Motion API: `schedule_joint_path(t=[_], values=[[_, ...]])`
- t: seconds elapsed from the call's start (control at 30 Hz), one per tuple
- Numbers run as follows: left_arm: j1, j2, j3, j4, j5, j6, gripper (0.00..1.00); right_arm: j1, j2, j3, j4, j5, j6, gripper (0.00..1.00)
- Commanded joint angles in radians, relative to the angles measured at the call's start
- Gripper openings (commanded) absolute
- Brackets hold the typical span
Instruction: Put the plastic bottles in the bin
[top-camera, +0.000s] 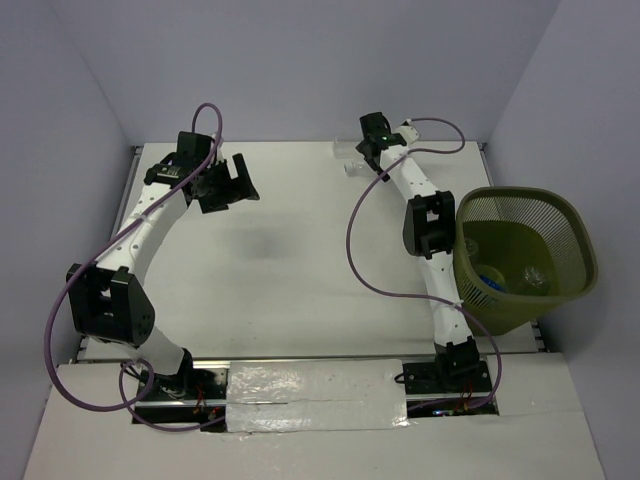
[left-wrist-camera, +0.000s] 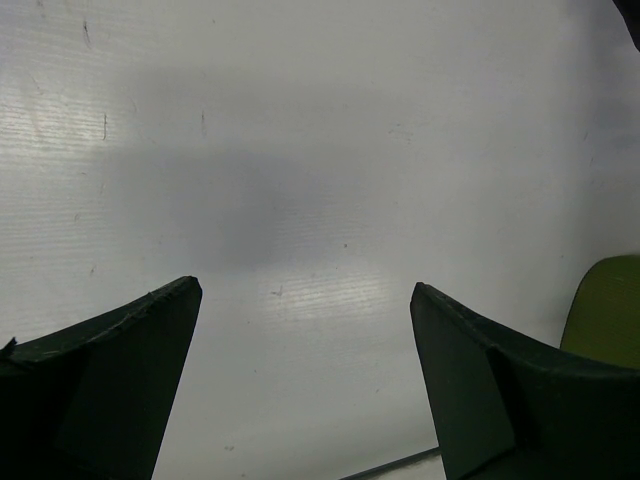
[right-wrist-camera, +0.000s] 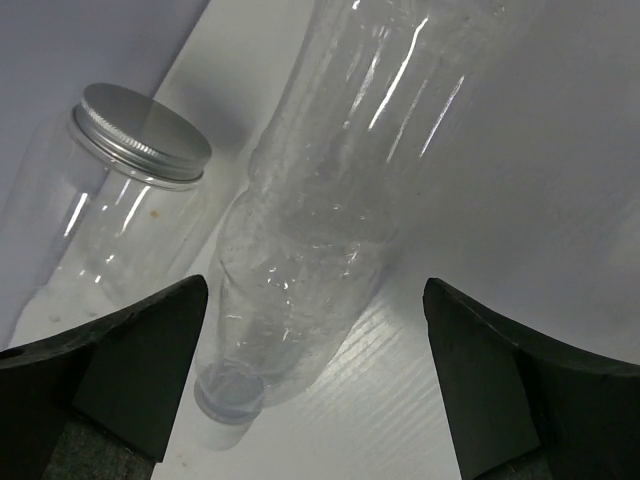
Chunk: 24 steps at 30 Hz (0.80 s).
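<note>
A clear unlabelled plastic bottle (right-wrist-camera: 320, 220) lies on the white table with its uncapped neck toward the camera. It lies between the open fingers of my right gripper (right-wrist-camera: 315, 300), nearer the left finger, and I cannot tell whether that finger touches it. In the top view this gripper (top-camera: 368, 150) is at the table's far edge, over the bottle (top-camera: 348, 160). The olive-green mesh bin (top-camera: 575, 225) stands at the right edge. It holds a blue-labelled bottle (top-camera: 490, 281) and a clear one (top-camera: 533, 278). My left gripper (top-camera: 232, 185) is open and empty over bare table.
A clear jar with a silver screw lid (right-wrist-camera: 140, 135) lies on its side against the back wall, just left of the lying bottle. Walls close off the far, left and right sides. The bin's green side (left-wrist-camera: 610, 310) shows at the right edge of the left wrist view.
</note>
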Motion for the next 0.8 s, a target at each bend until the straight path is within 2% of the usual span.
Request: schedule_joint_path(t=[0.0,0.23,0.43,0.5,0.7,0.77], values=[[0.005,0.005,0.0,0.034,0.018,0.015,0.99,-0.006,-0.03,-0.02,-0.048,0.016,0.011,0.95],[0.005,0.013,-0.012,0.05,0.032,0.01,1.0,-0.006,-0.133,-0.196,-0.043,0.05,0.034,0.97],[0.005,0.013,-0.007,0.056,0.043,0.007,0.99,0.013,-0.173,-0.238,-0.043,0.073,0.003,0.95],[0.005,0.011,-0.007,0.054,0.04,0.01,0.99,0.019,-0.181,-0.236,-0.042,0.089,-0.006,0.87],[0.005,-0.003,-0.02,0.057,0.041,0.01,0.99,0.037,-0.219,-0.246,0.004,0.129,-0.048,0.52],[0.005,-0.009,-0.021,0.059,0.044,0.01,0.99,0.045,-0.222,-0.235,0.007,0.125,-0.067,0.49]])
